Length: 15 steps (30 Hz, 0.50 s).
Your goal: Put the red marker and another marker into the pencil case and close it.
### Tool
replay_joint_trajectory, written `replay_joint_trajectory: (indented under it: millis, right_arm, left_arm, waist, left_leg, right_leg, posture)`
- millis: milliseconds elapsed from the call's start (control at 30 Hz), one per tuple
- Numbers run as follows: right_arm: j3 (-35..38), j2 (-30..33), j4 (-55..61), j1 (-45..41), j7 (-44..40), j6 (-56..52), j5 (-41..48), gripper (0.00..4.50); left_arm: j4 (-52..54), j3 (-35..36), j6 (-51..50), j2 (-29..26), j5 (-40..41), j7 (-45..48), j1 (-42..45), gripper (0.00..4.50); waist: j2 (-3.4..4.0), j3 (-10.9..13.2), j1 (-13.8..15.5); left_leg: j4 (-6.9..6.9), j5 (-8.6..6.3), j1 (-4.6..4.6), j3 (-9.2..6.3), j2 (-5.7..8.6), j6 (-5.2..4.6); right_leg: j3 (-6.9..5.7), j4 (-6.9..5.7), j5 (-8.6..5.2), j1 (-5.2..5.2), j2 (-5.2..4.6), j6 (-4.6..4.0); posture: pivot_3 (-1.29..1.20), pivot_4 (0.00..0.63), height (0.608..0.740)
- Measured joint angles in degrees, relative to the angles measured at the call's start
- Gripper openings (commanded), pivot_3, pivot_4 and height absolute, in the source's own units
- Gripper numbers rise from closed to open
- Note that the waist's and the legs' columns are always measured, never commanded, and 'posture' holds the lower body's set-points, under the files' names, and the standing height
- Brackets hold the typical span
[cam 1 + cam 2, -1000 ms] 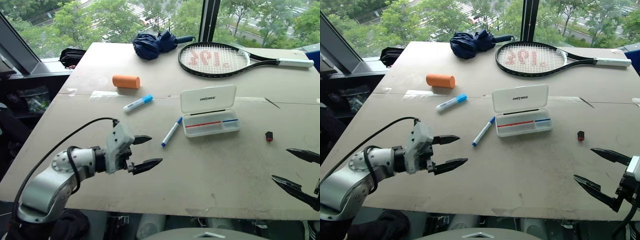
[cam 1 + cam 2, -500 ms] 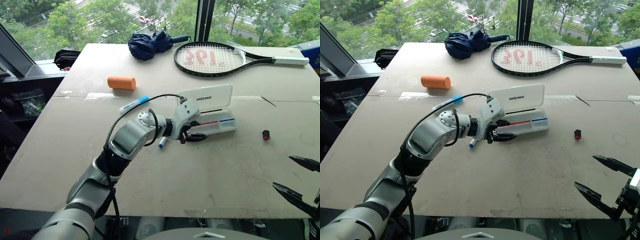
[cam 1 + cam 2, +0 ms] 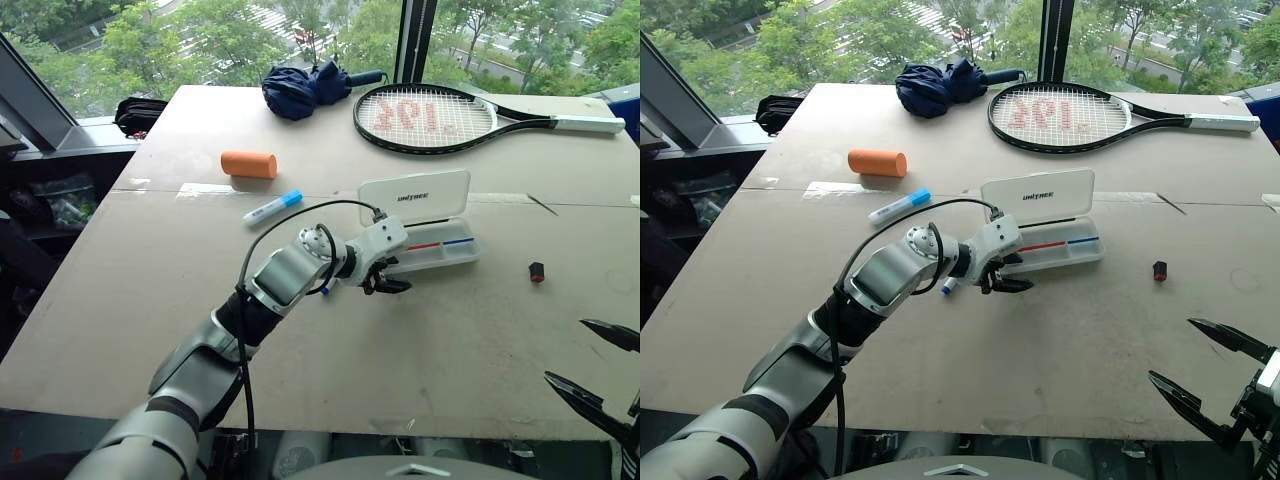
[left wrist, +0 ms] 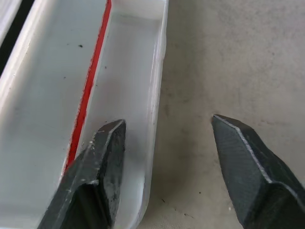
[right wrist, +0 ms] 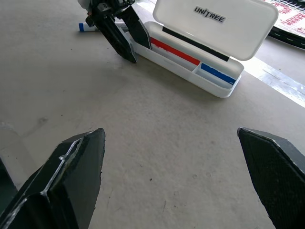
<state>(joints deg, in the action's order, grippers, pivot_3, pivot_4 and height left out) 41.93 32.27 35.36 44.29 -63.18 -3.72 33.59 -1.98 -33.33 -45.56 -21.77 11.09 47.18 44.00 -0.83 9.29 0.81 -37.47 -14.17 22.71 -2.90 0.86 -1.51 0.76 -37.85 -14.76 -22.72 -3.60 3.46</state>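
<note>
Now the left gripper (image 3: 392,283) is straddling the near rim of the flat white plastic pencil case (image 3: 428,250), one finger inside the clear tray, the other outside, the jaws part-open and holding nothing. That case is lying lid-up, its long axis running across the bare grey table (image 3: 430,350). Well right of the case, the right gripper (image 3: 1205,375) is hanging spread wide at the table's near edge.

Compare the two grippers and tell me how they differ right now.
The left gripper straddles the pencil case wall, with one finger inside the tray and one outside. The right gripper hangs over bare table, far from the case. The left's fingers stand closer together than the right's. Both are open and hold nothing.
</note>
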Motion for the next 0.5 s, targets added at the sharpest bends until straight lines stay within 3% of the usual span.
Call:
replay_joint_trajectory:
  millis: [100,367,500]
  right_arm:
    - [-0.5,-0.3,0.7,0.6,0.6,0.1,-0.1,4.5]
    - [-0.5,-0.8,1.4,2.3,1.0,0.2,0.0,4.5]
    - [-0.2,-0.7,1.0,3.0,0.1,0.4,0.4,4.5]
  left_arm:
    - [-2.3,-0.5,2.9,0.4,-2.2,1.5,1.0,0.13]
    - [-7.5,-1.0,13.3,-1.1,-4.9,10.6,2.3,0.04]
    - [-6.7,-1.1,19.0,-6.0,-4.7,19.7,1.7,0.04]
  waist:
    - [0.02,0.0,0.0]
    - [0.04,0.0,0.0]
    - [0.07,0.0,-0.2]
  left_leg:
    - [0.0,0.0,0.0,0.02,0.0,0.0]
    - [0.0,0.0,0.0,0.02,0.0,0.0]
    - [0.02,0.0,0.0,0.02,-0.04,0.0]
  right_leg:
    - [0.01,0.0,0.0,0.0,-0.01,0.0]
    - [0.0,0.01,-0.01,0.0,0.0,0.0]
    - [0.01,0.0,-0.01,-0.03,0.02,-0.02]
  posture:
    - [0.0,0.15,0.73]
    - [0.0,0.15,0.73]
    - [0.0,0.15,0.73]
